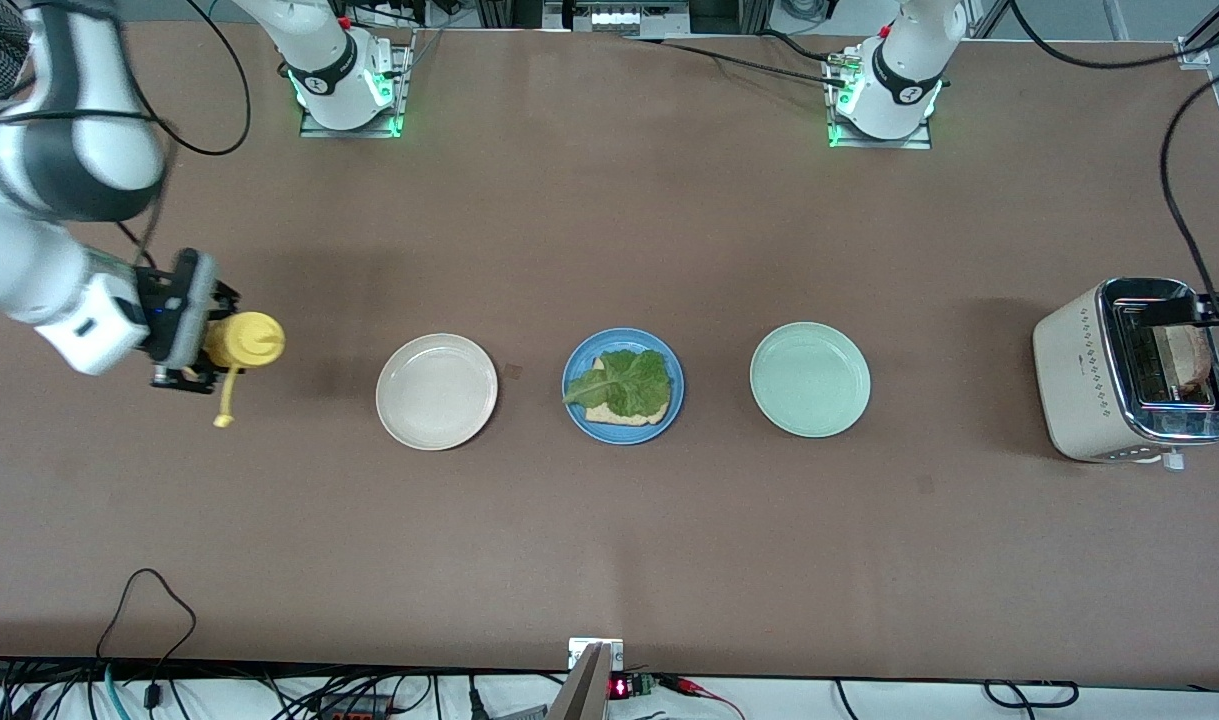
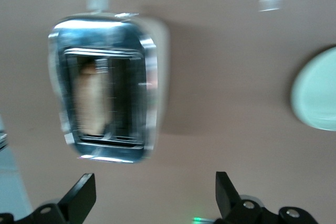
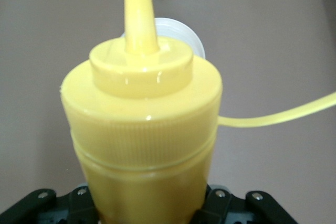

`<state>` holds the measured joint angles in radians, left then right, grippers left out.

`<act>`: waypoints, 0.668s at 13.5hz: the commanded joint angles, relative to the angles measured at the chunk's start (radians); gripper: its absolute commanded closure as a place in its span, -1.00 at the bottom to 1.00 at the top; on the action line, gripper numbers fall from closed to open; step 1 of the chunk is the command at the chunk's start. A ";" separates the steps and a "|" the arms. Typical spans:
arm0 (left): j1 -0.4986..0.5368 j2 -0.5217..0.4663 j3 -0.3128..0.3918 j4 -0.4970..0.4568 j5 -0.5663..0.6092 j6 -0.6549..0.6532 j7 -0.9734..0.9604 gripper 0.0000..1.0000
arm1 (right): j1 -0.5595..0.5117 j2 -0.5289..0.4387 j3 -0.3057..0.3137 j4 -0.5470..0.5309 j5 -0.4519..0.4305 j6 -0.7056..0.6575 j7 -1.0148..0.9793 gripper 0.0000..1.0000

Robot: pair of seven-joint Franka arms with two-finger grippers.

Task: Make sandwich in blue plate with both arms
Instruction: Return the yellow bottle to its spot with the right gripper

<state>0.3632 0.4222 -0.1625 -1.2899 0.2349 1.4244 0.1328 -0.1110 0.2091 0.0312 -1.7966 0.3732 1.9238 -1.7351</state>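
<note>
Toaster slot top unobstructed; bare table between plates, gripper fits.

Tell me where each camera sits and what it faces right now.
Front: high across the table, facing both bases; right gripper holds the bottle, toast and lettuce on the blue plate.
Left wrist: over the toaster, its open left gripper at the edge.
Right wrist: along the bottle, its own gripper below.
Shared: toaster, front and left wrist; bottle, front and right wrist.

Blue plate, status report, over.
Right gripper shut on mustard bottle. Left gripper open over toaster. Blue plate: toast, lettuce. Path clear.
</note>
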 commanded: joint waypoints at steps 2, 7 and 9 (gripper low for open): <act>0.025 0.073 -0.012 0.000 0.179 0.062 0.048 -1.00 | -0.188 0.035 0.044 -0.026 0.212 -0.090 -0.309 1.00; 0.120 0.081 -0.023 -0.155 0.162 0.298 0.057 -0.81 | -0.367 0.226 0.044 -0.021 0.452 -0.216 -0.732 1.00; 0.138 0.087 -0.023 -0.198 0.133 0.381 0.059 -0.35 | -0.410 0.317 0.056 -0.014 0.490 -0.221 -0.832 1.00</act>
<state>0.4764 0.5320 -0.1668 -1.4259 0.3851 1.7404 0.1751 -0.4671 0.4469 0.0492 -1.8363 0.8120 1.7336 -2.4751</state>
